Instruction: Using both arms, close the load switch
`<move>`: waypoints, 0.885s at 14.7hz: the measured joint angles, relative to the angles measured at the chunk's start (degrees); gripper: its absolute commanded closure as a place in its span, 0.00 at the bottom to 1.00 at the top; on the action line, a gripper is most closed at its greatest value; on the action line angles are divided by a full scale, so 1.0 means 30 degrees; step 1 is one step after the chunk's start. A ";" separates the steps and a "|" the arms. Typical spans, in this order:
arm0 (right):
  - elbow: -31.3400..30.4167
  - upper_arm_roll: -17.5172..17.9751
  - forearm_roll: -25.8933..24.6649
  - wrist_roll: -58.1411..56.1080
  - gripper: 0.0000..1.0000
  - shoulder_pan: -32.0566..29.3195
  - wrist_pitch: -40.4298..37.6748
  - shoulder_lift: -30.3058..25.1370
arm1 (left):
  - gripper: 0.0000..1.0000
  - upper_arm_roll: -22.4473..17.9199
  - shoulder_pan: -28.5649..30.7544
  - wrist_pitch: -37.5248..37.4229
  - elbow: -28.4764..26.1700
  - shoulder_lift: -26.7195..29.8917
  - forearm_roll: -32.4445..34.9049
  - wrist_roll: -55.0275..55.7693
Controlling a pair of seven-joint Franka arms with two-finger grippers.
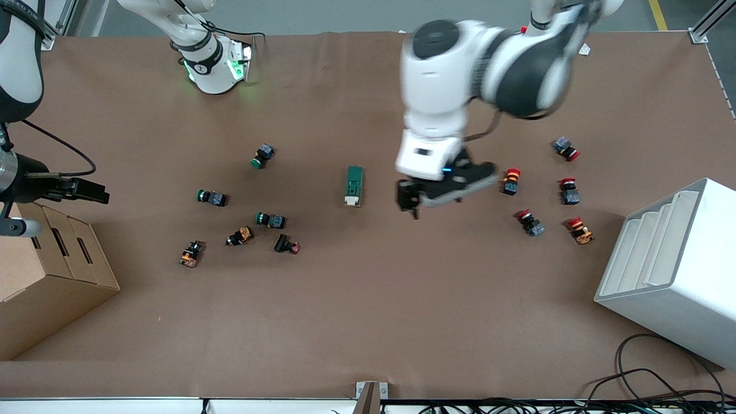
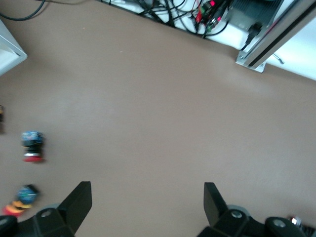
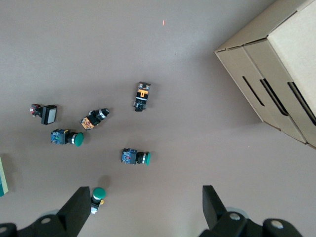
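Observation:
The load switch (image 1: 354,186) is a dark green block with a white end. It lies flat at mid-table, the white end toward the front camera. Only a green sliver of it (image 3: 1,177) shows at the edge of the right wrist view. My left gripper (image 1: 411,204) hangs open and empty over bare table beside the switch, toward the left arm's end. The left wrist view shows its fingers wide apart (image 2: 148,205) over bare table. My right gripper (image 1: 95,192) is open and empty (image 3: 146,207) over the table at the right arm's end, above the cardboard box's edge.
Green-capped push-buttons (image 1: 263,155) (image 1: 211,197) (image 1: 270,219) and orange parts (image 1: 191,253) lie toward the right arm's end. Red-capped buttons (image 1: 510,181) (image 1: 569,191) lie toward the left arm's end. A cardboard box (image 1: 52,276) and a white stepped rack (image 1: 673,259) stand at the table's ends.

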State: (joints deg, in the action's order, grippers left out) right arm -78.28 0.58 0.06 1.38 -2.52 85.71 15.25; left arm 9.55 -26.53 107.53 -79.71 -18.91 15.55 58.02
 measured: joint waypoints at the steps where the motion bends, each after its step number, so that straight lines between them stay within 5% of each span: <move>1: 0.0004 0.0164 -0.0002 -0.0001 0.00 -0.0144 0.0000 -0.0003 | 0.00 -0.0008 0.0842 -0.0802 0.0007 0.0664 -0.0718 -0.1749; 13: 0.1412 0.0324 -0.0081 -0.0002 0.00 -0.0370 -0.2682 -0.0503 | 0.00 -0.0056 0.7344 -0.5744 -0.0207 0.3988 -0.2680 -1.5128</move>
State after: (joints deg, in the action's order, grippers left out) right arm -74.04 1.55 -0.18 1.38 -3.63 77.66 13.74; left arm 9.39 -4.49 90.30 -80.33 -6.94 7.51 12.64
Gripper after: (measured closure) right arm 0.000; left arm 0.000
